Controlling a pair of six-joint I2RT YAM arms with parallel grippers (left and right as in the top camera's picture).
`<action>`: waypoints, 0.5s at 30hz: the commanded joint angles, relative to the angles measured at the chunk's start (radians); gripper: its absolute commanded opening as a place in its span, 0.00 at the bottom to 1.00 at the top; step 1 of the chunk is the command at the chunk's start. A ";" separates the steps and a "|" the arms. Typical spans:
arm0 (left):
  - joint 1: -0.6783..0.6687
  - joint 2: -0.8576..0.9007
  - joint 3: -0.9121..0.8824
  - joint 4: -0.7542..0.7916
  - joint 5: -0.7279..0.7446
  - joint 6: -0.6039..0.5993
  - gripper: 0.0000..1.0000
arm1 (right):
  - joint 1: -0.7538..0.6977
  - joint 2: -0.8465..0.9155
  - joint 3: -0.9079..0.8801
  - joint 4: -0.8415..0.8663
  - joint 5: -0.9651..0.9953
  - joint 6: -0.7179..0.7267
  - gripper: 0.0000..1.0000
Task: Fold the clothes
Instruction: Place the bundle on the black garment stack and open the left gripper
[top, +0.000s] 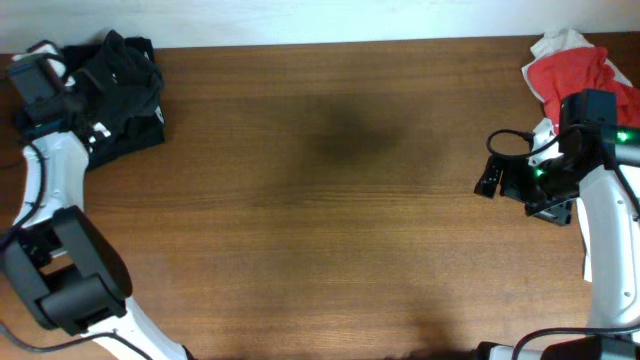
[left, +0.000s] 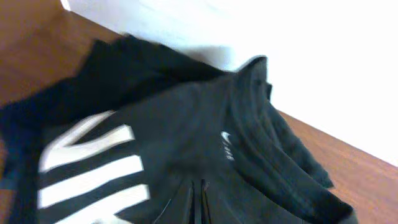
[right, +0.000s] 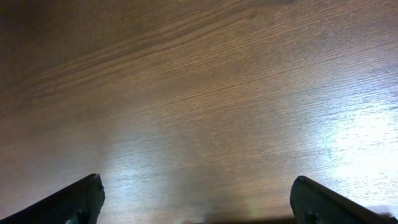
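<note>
The black T-shirt (top: 125, 85) with white NIKE lettering lies crumpled in a pile at the table's far left corner. It fills the left wrist view (left: 186, 118), where its folds run together at my fingertips. My left gripper (top: 72, 95) sits at the pile's left side, and its fingers (left: 199, 202) are shut on the black cloth. A red garment with white print (top: 570, 70) lies bunched at the far right corner. My right gripper (top: 492, 178) is in front of it, open and empty over bare wood (right: 199, 193).
The brown wooden table (top: 330, 220) spreads between the two piles. A white wall (left: 298, 56) rises right behind the black pile along the table's back edge (top: 330, 45). The right arm's body (top: 600, 230) stands along the right edge.
</note>
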 joint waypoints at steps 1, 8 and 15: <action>-0.017 0.126 0.009 -0.039 0.022 0.007 0.05 | 0.005 -0.013 0.010 0.000 0.009 0.004 0.99; -0.070 0.153 0.010 -0.122 0.101 0.119 0.10 | 0.005 -0.013 0.010 0.000 0.009 0.004 0.99; -0.020 -0.039 0.006 -0.204 0.050 0.118 0.35 | 0.005 -0.013 0.010 0.000 0.009 0.004 0.99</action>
